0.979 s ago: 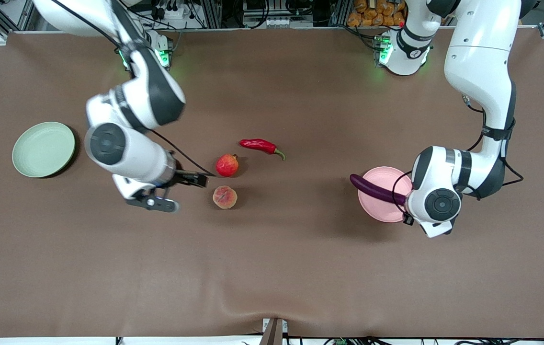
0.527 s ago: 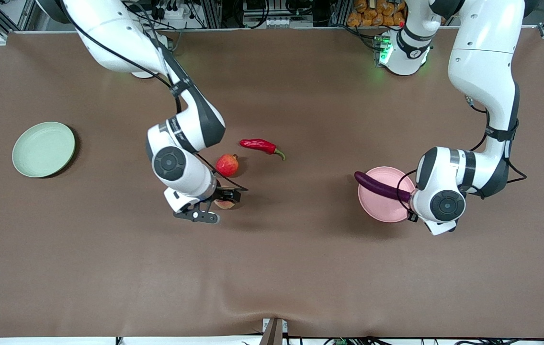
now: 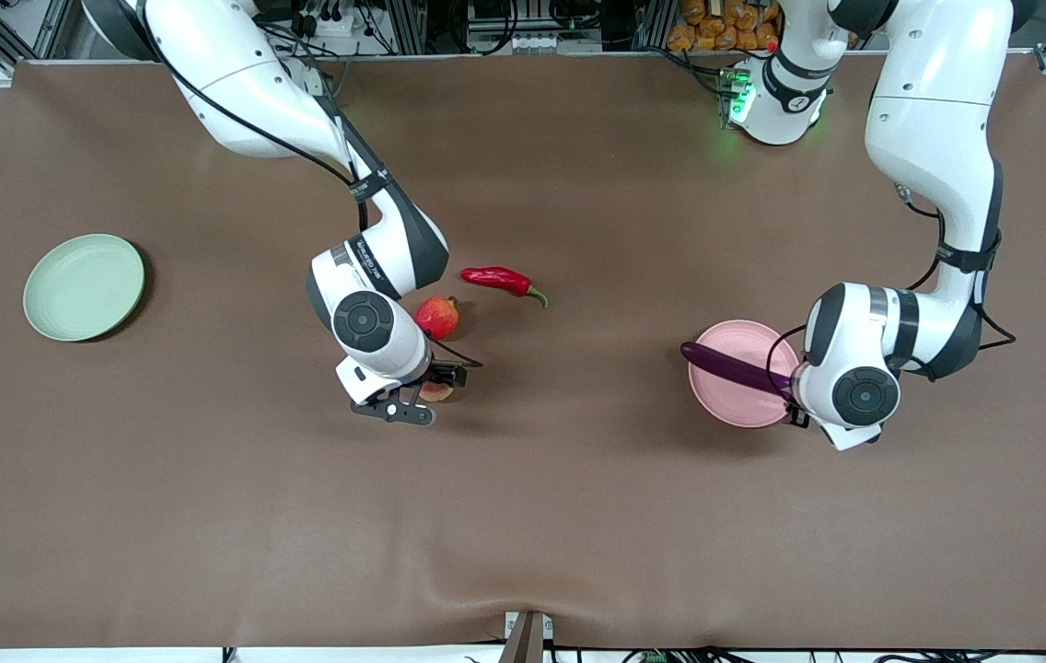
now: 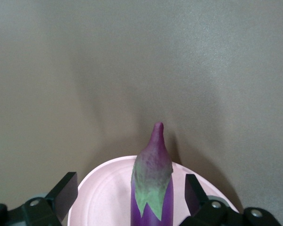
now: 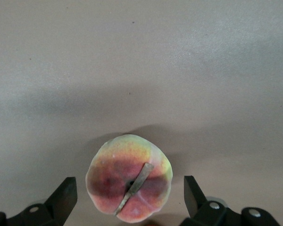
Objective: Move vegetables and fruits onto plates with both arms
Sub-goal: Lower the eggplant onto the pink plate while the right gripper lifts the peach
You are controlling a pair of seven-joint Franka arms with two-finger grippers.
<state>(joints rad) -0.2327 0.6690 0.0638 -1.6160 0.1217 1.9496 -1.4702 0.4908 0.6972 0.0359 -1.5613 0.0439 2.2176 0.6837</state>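
Front view: the right gripper point(image 3: 424, 390) is sitting low over the peach point(image 3: 437, 392), most of which is hiding under the wrist; the round red fruit point(image 3: 437, 317) is lying just beside that wrist, farther from the camera, and the red chili pepper point(image 3: 502, 279) is lying near it, farther still; the pale green plate point(image 3: 83, 286) is sitting well apart toward the right arm's end of the table; the left gripper point(image 3: 795, 398) is hanging over the pale pink plate point(image 3: 737, 403), with the eggplant point(image 3: 730, 366) crossing the plate and its tip overhanging the rim.

Left wrist view: the fingers point(image 4: 63, 194) are standing spread, one to each side of the eggplant point(image 4: 152, 188), not touching it; the eggplant is lying on the pink plate point(image 4: 106, 190).

Right wrist view: the fingers point(image 5: 63, 197) are standing open, flanking the peach point(image 5: 129, 178) with a gap on each side; the peach is resting on the brown table point(image 5: 141, 56).
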